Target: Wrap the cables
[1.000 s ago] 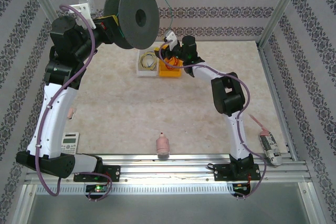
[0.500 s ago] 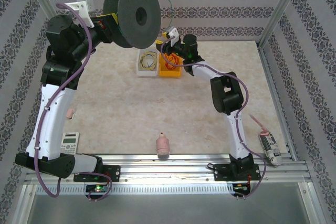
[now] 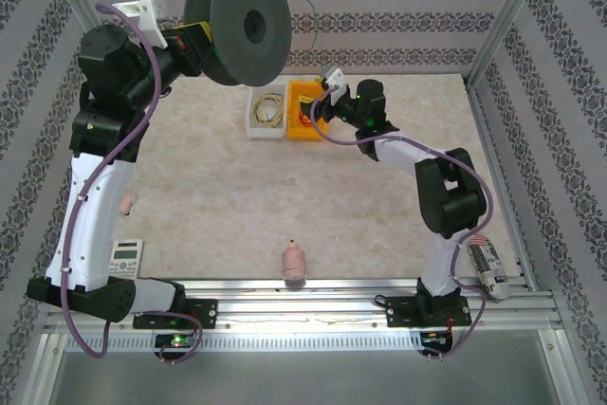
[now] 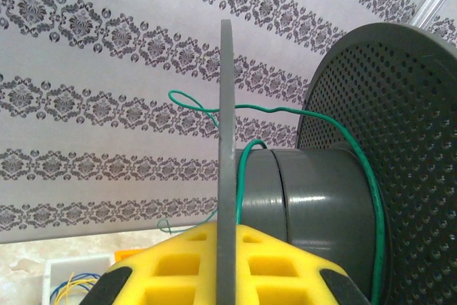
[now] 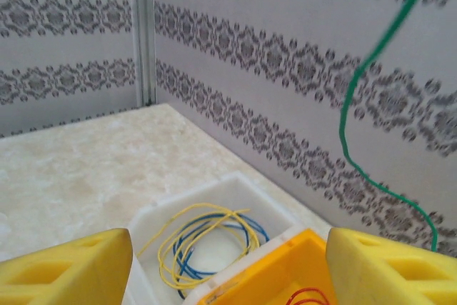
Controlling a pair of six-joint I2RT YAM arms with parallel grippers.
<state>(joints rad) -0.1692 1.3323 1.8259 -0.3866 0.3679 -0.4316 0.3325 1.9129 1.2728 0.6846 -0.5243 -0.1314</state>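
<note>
Your left end effector is clamped on the rim of the black perforated plastic spool, held high in the upper left of the overhead frame. In the left wrist view, the yellow fingers pinch one thin flange between them. The thin green cable lies right there on the spool. It circles the grey hub, and a loose loop stands off to the left of the flange.

Your right end effector hangs over the orange plastic bin at upper centre, with its fingers spread wide and nothing between them. In the right wrist view the green cable hangs free in the upper right, above the right finger and clear of it (it touches neither finger). Below the end effector, a coil of thin yellow cable lies in the white plastic tray. A bit of red-orange cable shows in the orange bin beside it.

The left arm rises steeply from its base, with the wrist turned towards frame centre. The right arm stands up from its base, bends at the elbow and reaches left across the beige counter.

Since a second ago, the right elbow has swung towards the right edge. The right end effector has slid from the gap between tray and bin to a spot over the bin. The left arm and spool have barely shifted.
</note>
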